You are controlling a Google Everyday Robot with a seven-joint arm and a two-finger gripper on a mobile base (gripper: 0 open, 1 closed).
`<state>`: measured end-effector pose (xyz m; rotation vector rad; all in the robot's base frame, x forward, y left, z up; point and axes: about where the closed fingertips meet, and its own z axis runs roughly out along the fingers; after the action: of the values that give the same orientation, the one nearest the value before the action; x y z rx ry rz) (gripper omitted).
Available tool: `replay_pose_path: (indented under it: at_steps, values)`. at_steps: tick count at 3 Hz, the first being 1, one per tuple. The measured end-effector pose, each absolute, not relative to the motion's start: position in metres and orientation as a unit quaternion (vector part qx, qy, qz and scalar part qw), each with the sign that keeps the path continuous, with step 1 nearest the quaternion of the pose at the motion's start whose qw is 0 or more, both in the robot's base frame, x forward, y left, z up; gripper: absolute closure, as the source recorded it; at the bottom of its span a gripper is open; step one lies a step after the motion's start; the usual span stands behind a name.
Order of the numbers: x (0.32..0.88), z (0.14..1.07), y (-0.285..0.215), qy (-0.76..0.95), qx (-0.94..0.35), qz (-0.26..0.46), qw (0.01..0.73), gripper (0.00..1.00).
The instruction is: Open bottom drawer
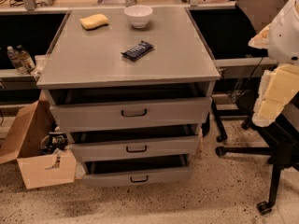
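The bottom drawer [138, 175] is the lowest and narrowest of three grey drawers in a grey metal cabinet [131, 64]. It has a small black loop handle [139, 178] at its centre. It stands partly pulled out, with a dark gap above its front panel. The middle drawer [135, 148] and top drawer [131, 113] also stand slightly out. My gripper [273, 94] is a pale yellowish part of the arm at the right edge. It hangs to the right of the cabinet at about top-drawer height, well apart from the bottom drawer and touching nothing.
On the cabinet top lie a yellow sponge [94, 21], a white bowl [138, 16] and a dark snack bar [137, 50]. An open cardboard box [35, 148] stands on the floor at the left. A black chair base with castors [261, 153] stands at the right. Bottles [18, 59] stand on a shelf at the far left.
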<state>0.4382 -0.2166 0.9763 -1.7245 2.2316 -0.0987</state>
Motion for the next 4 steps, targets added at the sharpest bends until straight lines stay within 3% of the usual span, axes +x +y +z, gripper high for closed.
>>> replay_pose_path:
  at_steps: [2,4]
  values:
    - [0.428,0.942,-0.203,0.773,-0.618,-0.009,0.144,0.00]
    - [0.397,0.826,-0.130,0.736,-0.656,0.048,0.159,0.00]
